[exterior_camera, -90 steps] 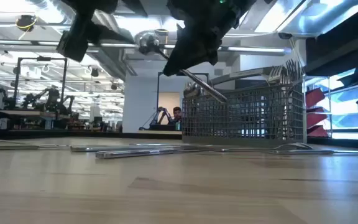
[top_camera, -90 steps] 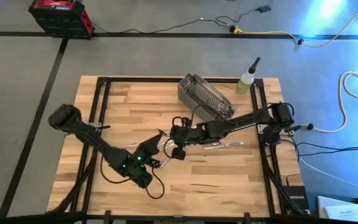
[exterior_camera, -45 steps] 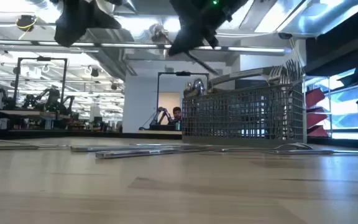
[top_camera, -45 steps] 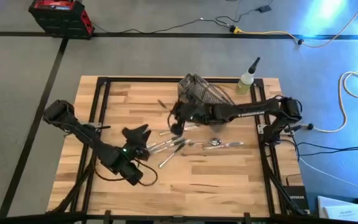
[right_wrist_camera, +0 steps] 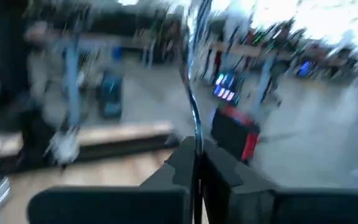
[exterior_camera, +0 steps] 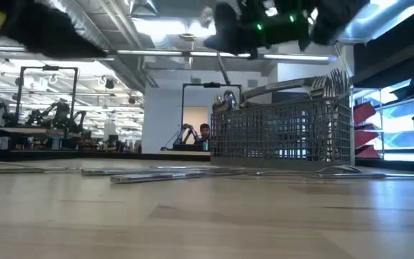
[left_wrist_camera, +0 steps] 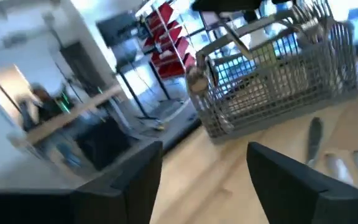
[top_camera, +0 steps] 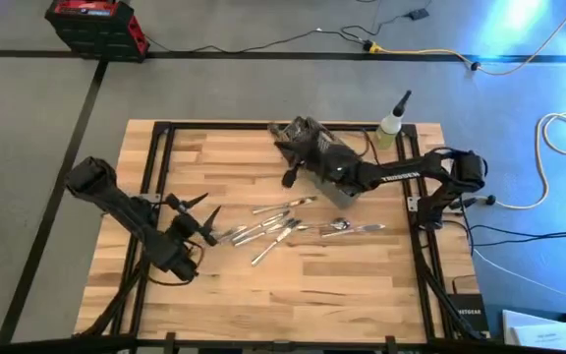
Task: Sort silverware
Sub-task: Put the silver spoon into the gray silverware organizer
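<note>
One utensil (right_wrist_camera: pixel 194 93) is pinched in the right gripper's (right_wrist_camera: pixel 196 163) jaws above the basket (top_camera: pixel 324 155); next comes lowering it into a compartment. Left gripper (top_camera: pixel 197 208) waits, jaws apart.

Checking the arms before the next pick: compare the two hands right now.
The left hand is open and empty, low over the table's left part; the right hand is shut on a piece of silverware, up by the mesh basket. The left faces the loose silverware; the right is past it. Both are dark two-fingered hands.

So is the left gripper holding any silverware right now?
No, the left gripper is open, nothing between its fingers.
</note>
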Available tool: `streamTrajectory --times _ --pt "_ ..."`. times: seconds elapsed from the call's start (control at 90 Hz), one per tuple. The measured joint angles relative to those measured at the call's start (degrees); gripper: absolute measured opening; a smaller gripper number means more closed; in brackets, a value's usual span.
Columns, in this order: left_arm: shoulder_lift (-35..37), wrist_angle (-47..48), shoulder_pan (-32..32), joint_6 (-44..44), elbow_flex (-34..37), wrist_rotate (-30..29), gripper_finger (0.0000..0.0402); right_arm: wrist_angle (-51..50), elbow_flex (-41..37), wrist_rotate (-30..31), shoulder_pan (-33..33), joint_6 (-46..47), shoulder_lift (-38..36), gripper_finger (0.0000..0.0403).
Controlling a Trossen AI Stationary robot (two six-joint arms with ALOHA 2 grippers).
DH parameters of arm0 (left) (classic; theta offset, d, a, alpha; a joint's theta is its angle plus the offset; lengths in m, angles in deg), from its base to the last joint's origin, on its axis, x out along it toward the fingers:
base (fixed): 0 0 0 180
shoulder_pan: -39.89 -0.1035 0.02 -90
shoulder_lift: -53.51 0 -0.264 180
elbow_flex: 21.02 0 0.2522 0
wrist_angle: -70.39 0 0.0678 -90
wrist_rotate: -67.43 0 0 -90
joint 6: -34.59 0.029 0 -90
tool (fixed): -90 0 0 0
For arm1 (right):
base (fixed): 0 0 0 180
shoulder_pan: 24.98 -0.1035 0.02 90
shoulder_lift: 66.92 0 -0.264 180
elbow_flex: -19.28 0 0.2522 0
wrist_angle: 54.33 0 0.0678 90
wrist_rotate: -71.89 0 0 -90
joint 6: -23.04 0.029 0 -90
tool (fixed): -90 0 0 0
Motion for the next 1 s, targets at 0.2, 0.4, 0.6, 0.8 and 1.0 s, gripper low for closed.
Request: streamTrajectory --times 0.2,0.4,0.6,0.8,1.0 --pt "0.0 -11.7 2.6 -12.9 8.8 0.0 0.0217 15.8 -5.6 3.0 7.0 -1.2 -0.1 0.0" --pt "0.0 -16.2 2.6 -11.4 9.7 -0.2 0.0217 16.0 -2.8 3.0 11.7 0.6 2.5 0.0" --pt "0.0 -19.4 2.6 -8.0 9.6 -0.2 0.0217 14.7 1.8 3.4 13.0 0.4 8.0 0.0" --pt "-0.1 -20.9 2.6 -5.3 9.4 -0.2 0.0217 14.6 3.2 9.0 12.9 -3.7 11.1 0.0" --pt "-0.1 -21.6 2.6 -4.1 9.4 -0.2 0.0217 18.6 3.5 9.5 13.3 -6.2 11.1 0.0"
